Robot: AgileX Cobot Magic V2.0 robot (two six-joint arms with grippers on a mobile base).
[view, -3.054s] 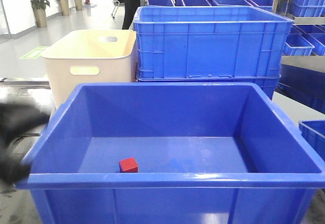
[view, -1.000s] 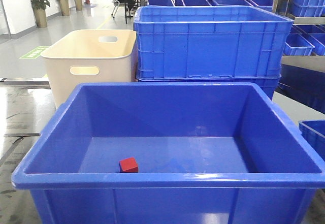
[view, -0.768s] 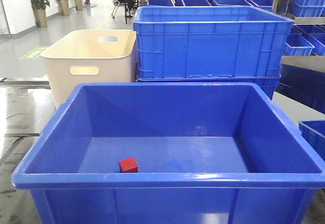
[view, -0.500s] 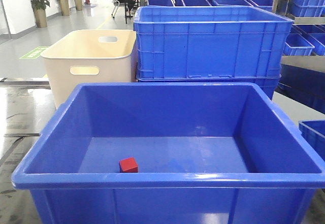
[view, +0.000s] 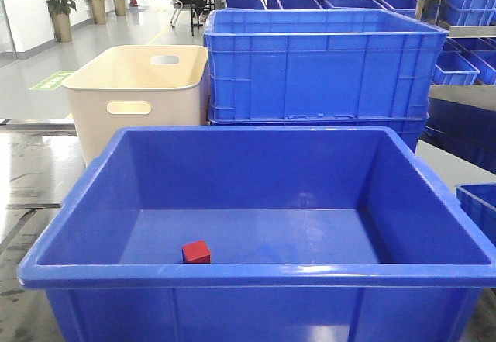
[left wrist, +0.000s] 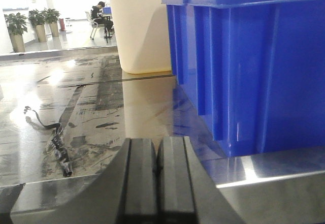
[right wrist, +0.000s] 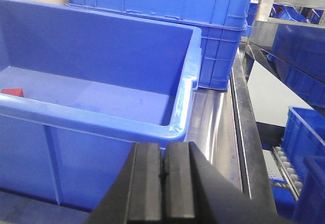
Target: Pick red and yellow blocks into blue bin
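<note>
The red cube (view: pixel 196 252) lies on the floor of the blue bin (view: pixel 256 274), close to the wall that faces the bench's near edge and left of the middle. The right wrist view catches one corner of it at that view's left border. The bin stands just back from the near edge of the bench (left wrist: pixel 91 112), with bare steel to its left and a narrow strip of steel between it and the bench's right edge.

Behind the bin, toward the far edge, a cream tub (view: pixel 136 86) with handle slots stands on the left. Stacked ribbed blue crates (view: pixel 318 63) stand on the right, just beside the tub. A thin black cable (left wrist: pixel 53 137) lies on the steel toward the left edge.

The left end effector (left wrist: pixel 157 145) sits low at the near edge, left of the bin, its fingers pressed together with nothing between them. The right end effector (right wrist: pixel 163 150) is at the near right corner, facing the bin's outer wall, also pressed together and empty.

Beyond the bench are potted plants (view: pixel 60 1) on the floor and more blue crates.
</note>
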